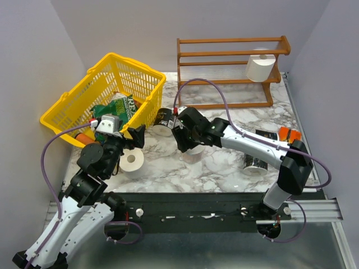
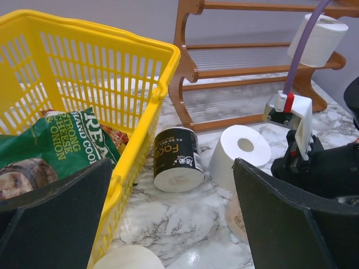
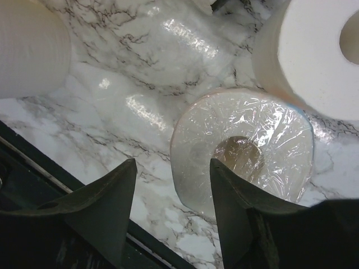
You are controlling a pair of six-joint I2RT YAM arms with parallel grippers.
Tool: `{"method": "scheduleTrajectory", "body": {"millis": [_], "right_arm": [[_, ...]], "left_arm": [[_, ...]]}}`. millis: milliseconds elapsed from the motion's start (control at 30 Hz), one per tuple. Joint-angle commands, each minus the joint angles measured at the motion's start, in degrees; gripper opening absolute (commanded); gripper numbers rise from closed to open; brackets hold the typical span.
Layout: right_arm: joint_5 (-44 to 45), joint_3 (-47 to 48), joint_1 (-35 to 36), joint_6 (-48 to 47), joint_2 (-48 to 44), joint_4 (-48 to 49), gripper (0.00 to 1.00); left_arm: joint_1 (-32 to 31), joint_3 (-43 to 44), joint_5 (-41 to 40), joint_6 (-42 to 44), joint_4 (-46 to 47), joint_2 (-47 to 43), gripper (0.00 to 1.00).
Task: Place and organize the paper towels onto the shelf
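The reddish-brown wooden shelf (image 1: pixel 224 73) stands at the back right with one white paper towel roll (image 1: pixel 261 67) on its upper tier. My right gripper (image 1: pixel 186 144) is open and hovers just over a clear-wrapped roll (image 3: pixel 247 145) standing on end. One finger (image 3: pixel 247 213) is over its core, the other (image 3: pixel 106 207) outside its wall. A bare white roll (image 3: pixel 314 56) lies beside it. My left gripper (image 1: pixel 136 136) is open and empty by the basket, above another white roll (image 1: pixel 132 161). The shelf (image 2: pixel 224 61) and the bare roll (image 2: pixel 238 154) show in the left wrist view.
A yellow plastic basket (image 1: pixel 106 95) with snack bags sits at the back left. A black-wrapped roll (image 1: pixel 164 122) lies next to it, and another black-wrapped roll (image 1: pixel 257 163) lies under my right forearm. Orange items (image 1: pixel 289 134) rest at the right edge.
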Motion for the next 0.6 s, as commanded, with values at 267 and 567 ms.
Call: {"method": "scheduleTrajectory", "body": {"millis": [267, 567], "right_arm": [[4.3, 4.5, 1.8, 0.0, 6.3, -6.5, 0.64], [10.2, 4.9, 3.3, -0.1, 8.6, -7.6, 0.62]], "left_arm": [[-0.2, -0.6, -1.8, -0.1, 0.6, -0.9, 0.99], [-0.2, -0.7, -1.9, -0.1, 0.6, -0.7, 0.99]]}}
